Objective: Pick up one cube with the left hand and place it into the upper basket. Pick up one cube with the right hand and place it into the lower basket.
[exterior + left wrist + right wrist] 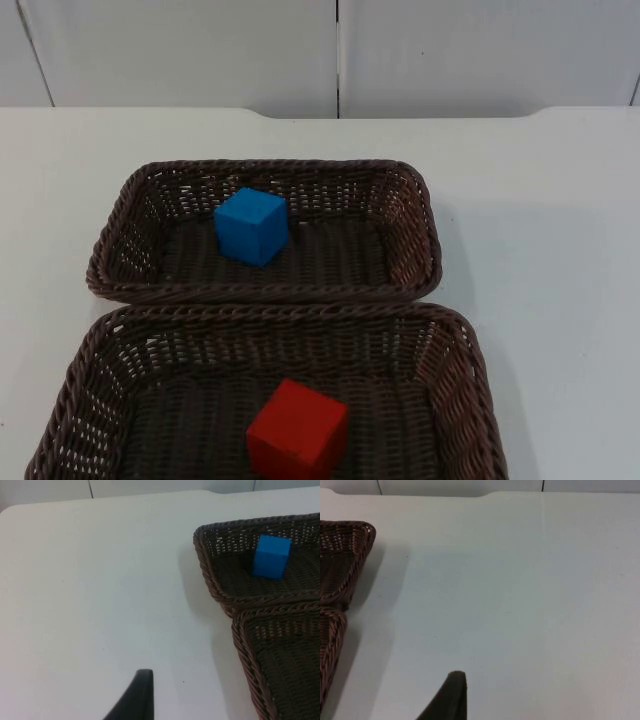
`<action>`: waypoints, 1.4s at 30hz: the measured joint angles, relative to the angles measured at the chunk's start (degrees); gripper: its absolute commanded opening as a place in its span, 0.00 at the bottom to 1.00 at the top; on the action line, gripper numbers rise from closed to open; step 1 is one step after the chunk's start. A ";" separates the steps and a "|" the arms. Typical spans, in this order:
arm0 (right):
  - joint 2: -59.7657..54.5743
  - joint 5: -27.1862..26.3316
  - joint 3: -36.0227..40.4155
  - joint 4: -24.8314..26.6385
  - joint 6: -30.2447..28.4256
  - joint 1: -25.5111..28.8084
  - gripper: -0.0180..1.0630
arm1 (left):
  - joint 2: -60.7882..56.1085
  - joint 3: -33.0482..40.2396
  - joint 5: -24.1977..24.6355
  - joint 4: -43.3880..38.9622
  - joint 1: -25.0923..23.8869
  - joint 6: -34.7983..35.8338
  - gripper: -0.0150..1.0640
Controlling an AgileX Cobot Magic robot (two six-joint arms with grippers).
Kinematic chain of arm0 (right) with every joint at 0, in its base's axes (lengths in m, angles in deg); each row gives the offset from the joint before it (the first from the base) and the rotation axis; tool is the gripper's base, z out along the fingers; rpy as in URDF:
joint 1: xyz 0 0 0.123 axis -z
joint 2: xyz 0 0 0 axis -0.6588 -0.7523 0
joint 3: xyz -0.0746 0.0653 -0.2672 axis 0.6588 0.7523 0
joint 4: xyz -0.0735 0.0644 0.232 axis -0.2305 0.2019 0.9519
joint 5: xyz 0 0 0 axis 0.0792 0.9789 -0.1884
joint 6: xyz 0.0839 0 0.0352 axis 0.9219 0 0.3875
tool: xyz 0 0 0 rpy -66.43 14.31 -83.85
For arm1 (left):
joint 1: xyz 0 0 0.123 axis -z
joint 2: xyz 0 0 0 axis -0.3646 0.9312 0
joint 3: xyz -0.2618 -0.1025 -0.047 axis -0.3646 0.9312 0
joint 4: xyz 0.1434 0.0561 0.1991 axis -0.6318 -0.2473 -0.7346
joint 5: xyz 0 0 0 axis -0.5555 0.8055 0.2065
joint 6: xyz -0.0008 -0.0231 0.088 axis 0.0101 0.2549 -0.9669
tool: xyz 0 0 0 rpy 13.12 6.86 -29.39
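Both cubes rest in their baskets, so the task looks complete.

The white table top meets the grey partition wall along the top of the overhead frame. The upper brown woven wicker basket at frame centre holds the blue cube left of its middle. Touching it below, the lower brown wicker basket holds the red cube near the bottom edge. Left gripper and right gripper each wait over bare table beside the baskets, holding nothing visible; how far either is open I cannot tell.

Bright, even light; soft shadows beside baskets.
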 measured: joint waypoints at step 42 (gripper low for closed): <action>0.00 0.00 0.00 0.11 0.25 0.00 0.99 | 0.00 0.00 0.00 -0.11 -13.37 0.00 0.99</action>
